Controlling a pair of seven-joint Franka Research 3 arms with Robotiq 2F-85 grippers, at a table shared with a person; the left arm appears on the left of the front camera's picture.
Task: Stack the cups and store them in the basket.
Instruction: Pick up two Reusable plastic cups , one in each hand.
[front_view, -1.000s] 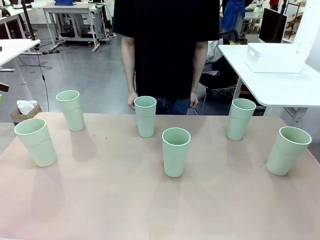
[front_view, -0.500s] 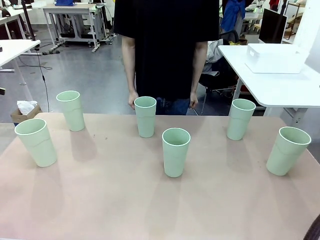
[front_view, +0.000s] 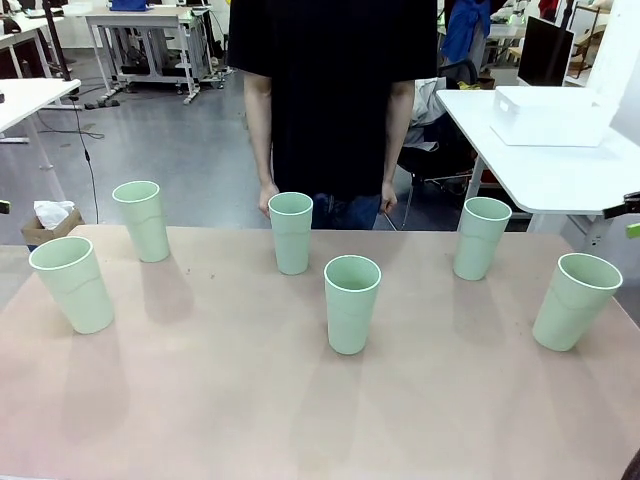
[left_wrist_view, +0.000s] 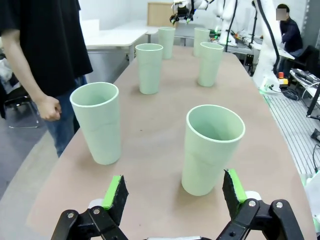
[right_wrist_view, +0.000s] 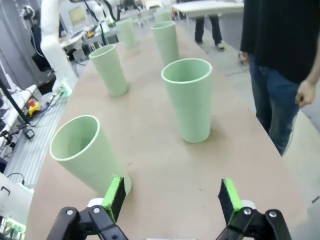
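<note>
Presently I see 6 cups (front_view: 352, 303) standing upright and well apart on the desk (front_view: 220, 400), none stacked. My left hand (left_wrist_view: 174, 182) is spread wide and empty, with one cup (left_wrist_view: 212, 150) near its finger. My right hand (right_wrist_view: 171, 190) is likewise wide and empty. A person (front_view: 335, 90) stands at the far edge.

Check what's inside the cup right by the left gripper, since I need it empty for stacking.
In the cup by the left gripper, the far inner wall is bare and nothing sticks out. The near wall hides its bottom.
</note>
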